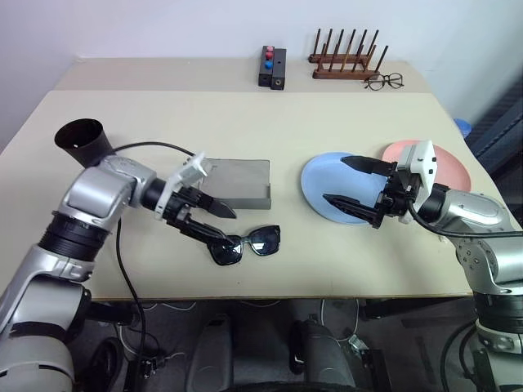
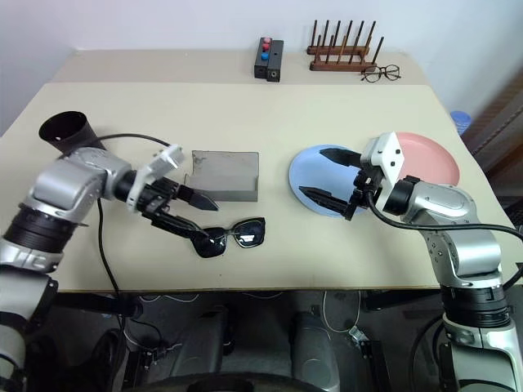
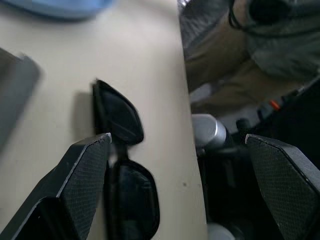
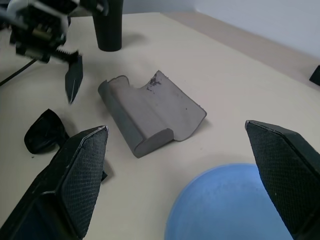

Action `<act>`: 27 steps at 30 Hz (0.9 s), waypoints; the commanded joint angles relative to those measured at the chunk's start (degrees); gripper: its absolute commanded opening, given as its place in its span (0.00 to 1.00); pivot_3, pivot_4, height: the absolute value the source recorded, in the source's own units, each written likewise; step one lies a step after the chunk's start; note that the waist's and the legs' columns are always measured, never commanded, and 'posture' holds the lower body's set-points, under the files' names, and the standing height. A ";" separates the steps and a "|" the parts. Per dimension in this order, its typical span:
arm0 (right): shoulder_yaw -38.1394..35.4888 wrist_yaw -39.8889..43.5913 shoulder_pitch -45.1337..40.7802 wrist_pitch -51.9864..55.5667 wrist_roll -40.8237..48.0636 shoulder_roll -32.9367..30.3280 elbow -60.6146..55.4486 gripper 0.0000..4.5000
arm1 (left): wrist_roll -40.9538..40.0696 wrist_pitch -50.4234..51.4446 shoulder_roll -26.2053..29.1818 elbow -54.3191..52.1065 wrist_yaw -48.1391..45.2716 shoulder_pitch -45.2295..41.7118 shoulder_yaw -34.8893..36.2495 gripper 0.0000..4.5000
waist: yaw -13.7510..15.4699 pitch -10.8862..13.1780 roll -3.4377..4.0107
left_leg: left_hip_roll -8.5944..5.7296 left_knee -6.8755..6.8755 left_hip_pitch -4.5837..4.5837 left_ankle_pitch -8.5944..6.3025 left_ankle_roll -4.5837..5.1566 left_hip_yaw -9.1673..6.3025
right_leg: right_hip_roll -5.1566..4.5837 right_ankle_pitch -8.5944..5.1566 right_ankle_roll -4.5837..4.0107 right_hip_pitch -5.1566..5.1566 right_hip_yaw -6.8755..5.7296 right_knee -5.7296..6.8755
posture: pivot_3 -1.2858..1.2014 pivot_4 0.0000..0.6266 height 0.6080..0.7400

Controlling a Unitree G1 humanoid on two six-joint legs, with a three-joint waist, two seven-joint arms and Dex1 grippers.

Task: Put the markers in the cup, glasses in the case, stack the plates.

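The black sunglasses lie flat on the table near its front edge. My left gripper is open just above their left lens, gripping nothing; in the left wrist view the glasses lie beside one finger. Behind them lies the grey case. The black cup stands at the far left. My right gripper hangs open and empty over the light blue plate, and the pink plate lies to its right, partly under it. The markers are out of view.
At the back of the table stand a wooden peg rack, thin wire-rimmed spectacles and a small black box with red and blue knobs. A black cable loops from my left arm past the table's front edge.
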 commanded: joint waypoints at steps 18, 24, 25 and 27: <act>-2.39 -2.53 1.94 -2.69 0.59 0.22 -2.57 1.00 | 6.13 -3.36 -7.75 -1.88 12.38 5.40 -0.43 0.99 | -0.01 0.00 0.00 | 0.00 -0.01 0.00 0.00 0.00 0.00 | 0.00 0.00 0.00 0.00 0.00 -0.02 | 0.52 0.24 1.00; -2.74 -2.78 1.71 -3.53 0.64 0.01 -2.29 1.00 | 8.25 -2.84 -6.13 -3.24 12.38 7.30 -2.91 0.46 | -0.16 0.00 0.00 | 0.00 -0.04 0.03 0.00 0.00 0.00 | 0.01 0.00 0.00 0.00 0.00 -0.01 | 0.52 0.24 1.00; -2.75 -2.76 1.71 -3.56 0.66 -0.04 -2.27 1.00 | 8.31 -2.98 -6.09 -3.34 12.42 7.44 -2.93 0.36 | -0.10 0.00 0.00 | 0.00 -0.04 0.03 0.00 0.00 0.00 | 0.00 0.00 0.00 0.00 0.00 0.00 | 0.52 0.24 1.00; -2.75 -2.67 1.69 -3.71 0.62 -0.09 -2.08 1.00 | 8.90 -3.70 -6.19 -3.25 12.78 7.29 -2.94 0.14 | -0.05 0.00 0.00 | 0.00 -0.03 0.03 0.00 0.00 0.00 | 0.00 0.00 0.00 0.00 0.00 -0.01 | 0.52 0.24 1.00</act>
